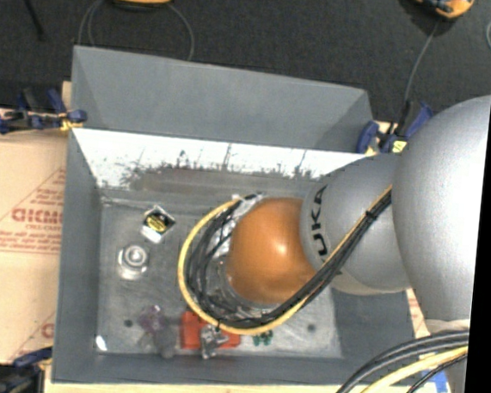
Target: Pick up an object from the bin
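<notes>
- Bin (81,245): grey metal, sloped walls, flat scuffed floor; few loose things, set apart rather than heaped.
- Arm (434,209): silver, entered from the right of the camera view and reached down over the middle and front of the bin floor.
- Orange cover (266,249): rounded, fixed at the wrist, above the floor's centre and hiding what lay under it.
- Cables (195,256): black and yellow, looped round the left side of the wrist and down toward the front wall.
- Jaws: low at the front of the floor, under the wrist and the cable loop; whether open or closed could not be told.
- Red piece (191,329): small and blocky, on the floor near the front wall, just below the cable loop; the thing nearest the jaws. Its right end met a small metal part of the wrist; contact or mere overlap could not be told.
- Purple piece (152,321): irregular in shape, just left of the red piece, by the front wall.
- Silver round part (133,258): metal, knob-like, on the left of the floor, well apart from the wrist.
- Black, yellow and white item (158,221): small, behind the silver part, toward the back left.
- Green bits (259,340): tiny, right of the red piece, under the wrist's edge.
- White scrap (102,342): in the front left corner.
</notes>
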`<state>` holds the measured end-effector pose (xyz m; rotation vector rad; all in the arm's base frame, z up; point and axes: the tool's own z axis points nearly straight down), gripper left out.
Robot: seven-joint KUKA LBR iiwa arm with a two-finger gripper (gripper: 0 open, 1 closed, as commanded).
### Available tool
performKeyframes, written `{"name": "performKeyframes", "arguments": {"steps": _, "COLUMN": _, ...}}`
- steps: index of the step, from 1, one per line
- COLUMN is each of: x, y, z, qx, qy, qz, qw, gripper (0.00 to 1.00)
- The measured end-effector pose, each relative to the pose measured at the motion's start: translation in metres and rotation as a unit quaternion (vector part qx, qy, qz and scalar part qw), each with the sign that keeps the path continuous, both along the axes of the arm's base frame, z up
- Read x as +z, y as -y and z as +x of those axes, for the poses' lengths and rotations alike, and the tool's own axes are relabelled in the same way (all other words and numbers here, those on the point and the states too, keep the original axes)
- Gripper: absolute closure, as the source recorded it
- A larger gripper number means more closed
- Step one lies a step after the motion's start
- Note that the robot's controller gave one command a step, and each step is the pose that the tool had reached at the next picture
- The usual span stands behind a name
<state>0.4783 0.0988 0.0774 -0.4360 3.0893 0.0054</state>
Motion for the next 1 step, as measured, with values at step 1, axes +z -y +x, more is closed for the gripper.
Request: {"name": "performKeyframes", "arguments": {"steps": 1, "x": 0.1385, "y": 0.0061, "z": 0.0122, "qx": 0.022, "qy": -0.0047, "qz": -0.003, "qw": 0.9997, "gripper": 1.0}}
